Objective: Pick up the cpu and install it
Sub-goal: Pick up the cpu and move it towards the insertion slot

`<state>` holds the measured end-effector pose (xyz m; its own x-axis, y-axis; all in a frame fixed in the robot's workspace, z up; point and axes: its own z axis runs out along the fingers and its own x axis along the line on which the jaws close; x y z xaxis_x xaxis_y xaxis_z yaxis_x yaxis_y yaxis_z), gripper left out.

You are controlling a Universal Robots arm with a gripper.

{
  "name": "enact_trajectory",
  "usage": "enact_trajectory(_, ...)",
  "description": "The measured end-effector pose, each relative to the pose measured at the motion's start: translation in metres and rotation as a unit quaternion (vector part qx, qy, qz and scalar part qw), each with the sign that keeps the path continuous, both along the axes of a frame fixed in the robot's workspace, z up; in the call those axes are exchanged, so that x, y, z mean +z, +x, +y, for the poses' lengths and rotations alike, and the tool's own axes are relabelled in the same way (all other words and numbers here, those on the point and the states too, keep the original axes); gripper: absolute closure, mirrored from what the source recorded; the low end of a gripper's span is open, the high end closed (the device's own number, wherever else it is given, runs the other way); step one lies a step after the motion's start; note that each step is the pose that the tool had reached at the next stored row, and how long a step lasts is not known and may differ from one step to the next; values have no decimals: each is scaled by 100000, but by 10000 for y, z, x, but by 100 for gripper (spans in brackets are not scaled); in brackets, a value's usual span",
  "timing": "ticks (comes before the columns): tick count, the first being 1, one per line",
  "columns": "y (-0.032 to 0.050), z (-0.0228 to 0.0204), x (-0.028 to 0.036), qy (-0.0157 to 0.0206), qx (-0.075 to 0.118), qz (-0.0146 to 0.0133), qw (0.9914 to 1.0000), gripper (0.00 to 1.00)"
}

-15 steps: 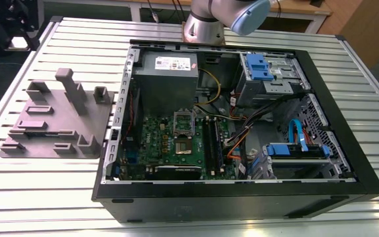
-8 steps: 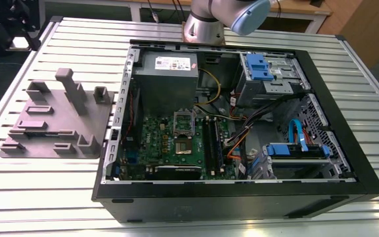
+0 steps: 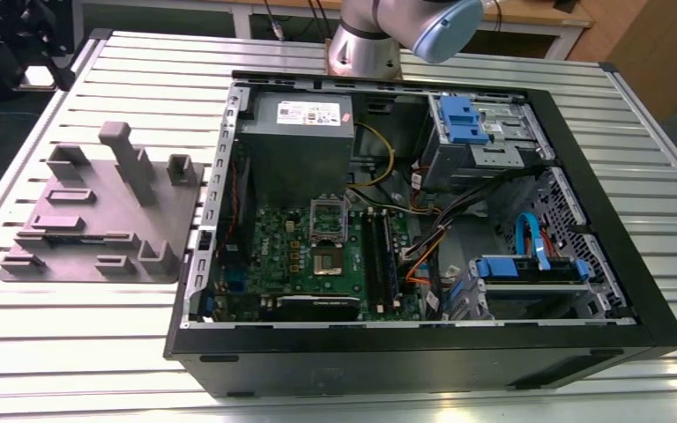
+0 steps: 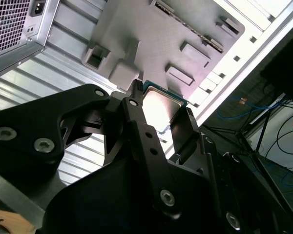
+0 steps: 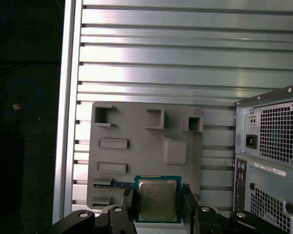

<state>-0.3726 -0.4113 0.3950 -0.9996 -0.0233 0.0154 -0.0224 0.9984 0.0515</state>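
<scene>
Between the two black fingers point(image 5: 128, 204) of the claw point(image 5: 157, 191) sits the cpu point(image 5: 157, 200), pinched by two opposite edges, so the claw is clenched on it. In the first wrist view its silvery metal top faces the camera, with a thin blue-green rim showing around it. In the second wrist view the claw point(image 4: 162, 98) appears from the other side, and the cpu point(image 4: 161, 105) catches the light between the finger tips. Beyond the claw, and apart from the cpu, a grey moulded tray point(image 5: 136, 161) with raised blocks and pockets lies flat on the ribbed metal surface point(image 5: 161, 58). Beside that tray, off to one side of the claw, stands the back of a computer case point(image 5: 273, 161) with its vent grilles and power inlet. The exterior view shows the same tray point(image 3: 92, 211) on the surface point(image 3: 138, 62) just beside the opened case point(image 3: 433, 352). Inside the case lies the green motherboard point(image 3: 303, 256), and its socket point(image 3: 329, 262) is uncovered with the silver frame swung up. The base of the arm point(image 3: 374, 35) rises behind the case.
</scene>
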Motion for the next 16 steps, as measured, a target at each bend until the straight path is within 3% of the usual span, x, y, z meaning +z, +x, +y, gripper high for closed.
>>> enact_trajectory(3,38,0,0,-1,-3,-1,100000,53)
enact_trajectory(16,72,0,0,-1,0,-1,100000,53)
